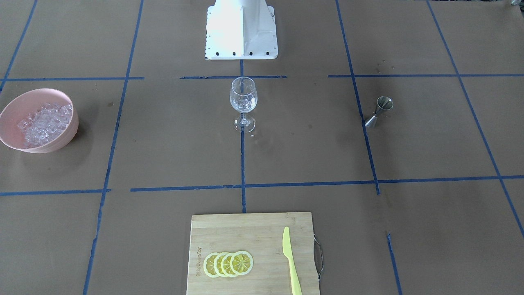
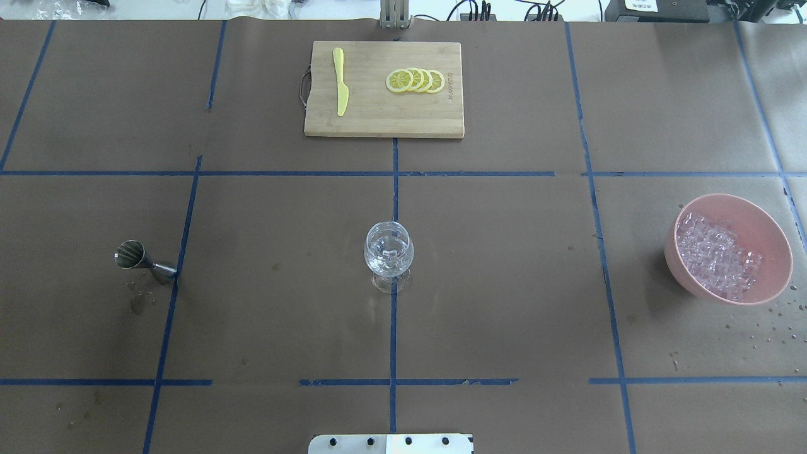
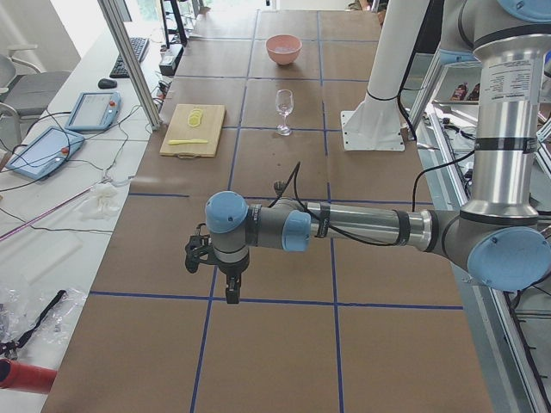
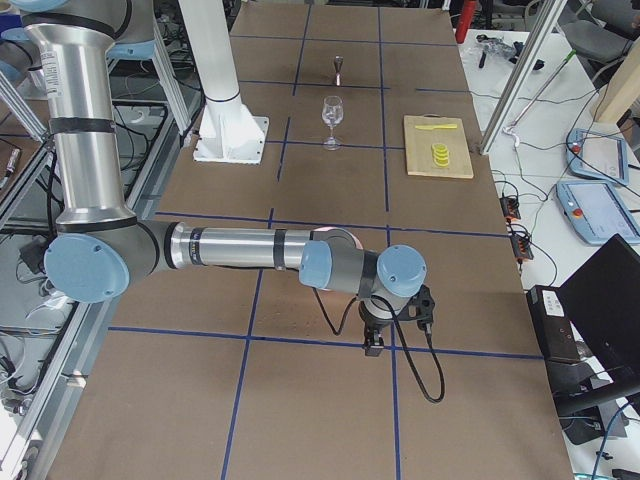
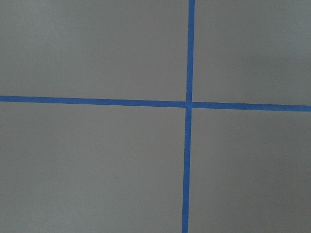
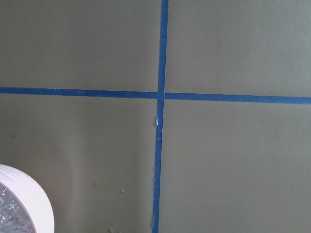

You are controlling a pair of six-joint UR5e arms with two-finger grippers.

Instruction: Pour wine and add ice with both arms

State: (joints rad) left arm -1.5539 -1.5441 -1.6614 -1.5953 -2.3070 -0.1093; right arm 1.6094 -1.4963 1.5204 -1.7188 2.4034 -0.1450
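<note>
One bench [image 2: 504,284]. Left arm [image 3: 362,225] and right arm [image 4: 240,248] stretch low over it. Left pincer [image 3: 231,288] and right pincer [image 4: 372,345] point down; open or closed, cannot tell. Overhead, glass as dial centre: board [image 2: 378,120] at 12 o'clock; bowl [image 2: 772,252], heaped with ice [image 2: 715,252], at 3 o'clock; glass [image 2: 388,252] upright; jigger [image 2: 145,261] at 9 o'clock.

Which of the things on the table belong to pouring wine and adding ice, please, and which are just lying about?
For the job:
glass
ice
bowl, which holds the ice
jigger, probably for the wine; it stands upright

Just lying about:
board
lemon slices, on the board
knife, on the board
</note>
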